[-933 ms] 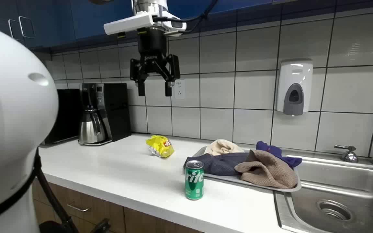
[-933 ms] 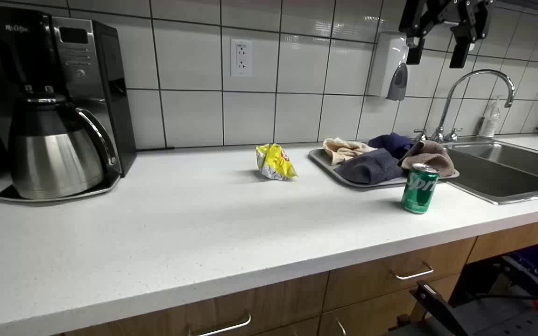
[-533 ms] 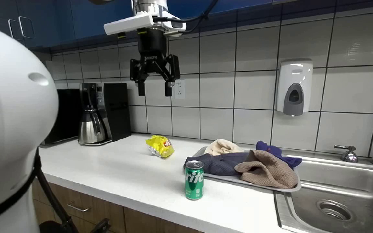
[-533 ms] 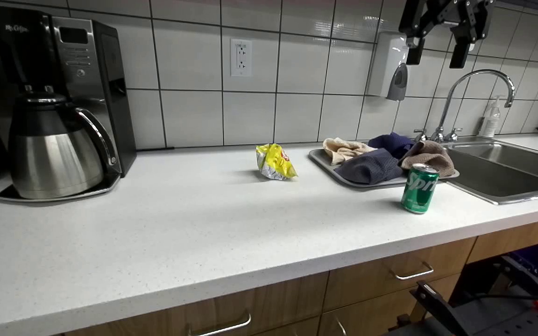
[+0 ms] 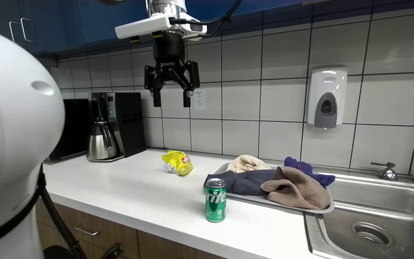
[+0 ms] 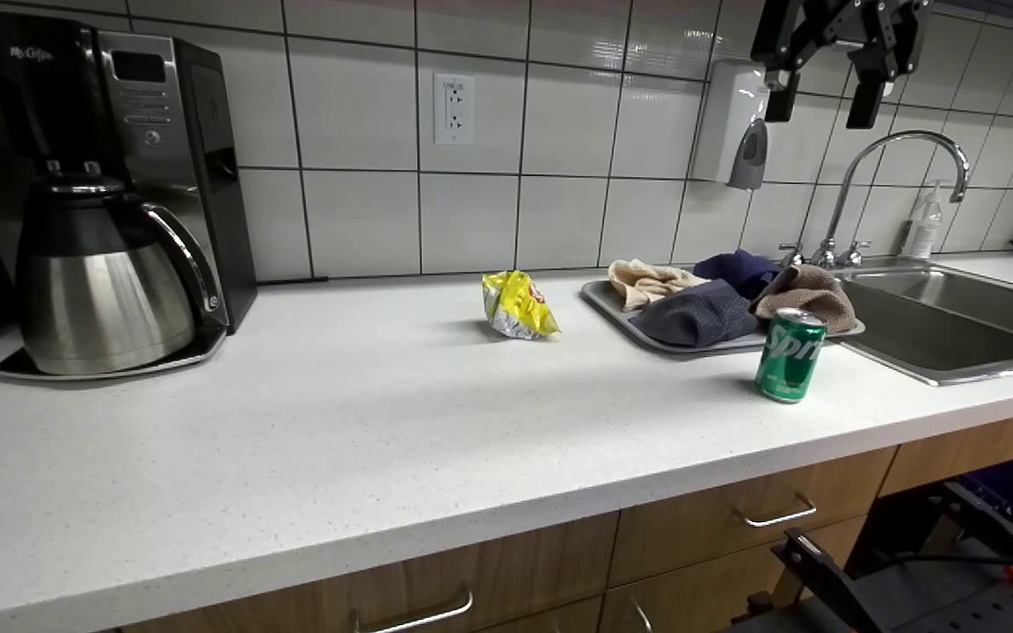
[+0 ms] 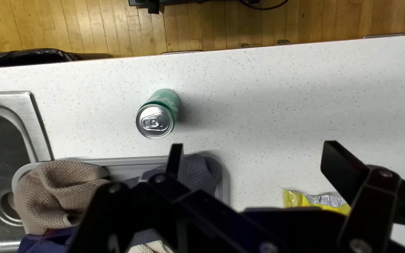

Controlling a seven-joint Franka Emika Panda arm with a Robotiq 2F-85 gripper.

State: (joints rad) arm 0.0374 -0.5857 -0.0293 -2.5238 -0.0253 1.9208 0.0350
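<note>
Nearby, can (image 5: 215, 201), crumpled bag (image 5: 178, 162), towel-heaped tray (image 7: 128, 162)

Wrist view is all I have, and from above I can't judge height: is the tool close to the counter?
Observer: No. In both exterior views the open tool hangs well above the counter, touching nothing.
Operator: The writing on the green can is unreadable to me. What does it say?
Observer: Pale letters on its side give part of the name Sprite in both exterior views.
Operator: Does anything outside my picture stand on the counter?
Observer: Yes, a coffee maker with a steel-coloured carafe, on the far side of the yellow bag from the can.
</note>
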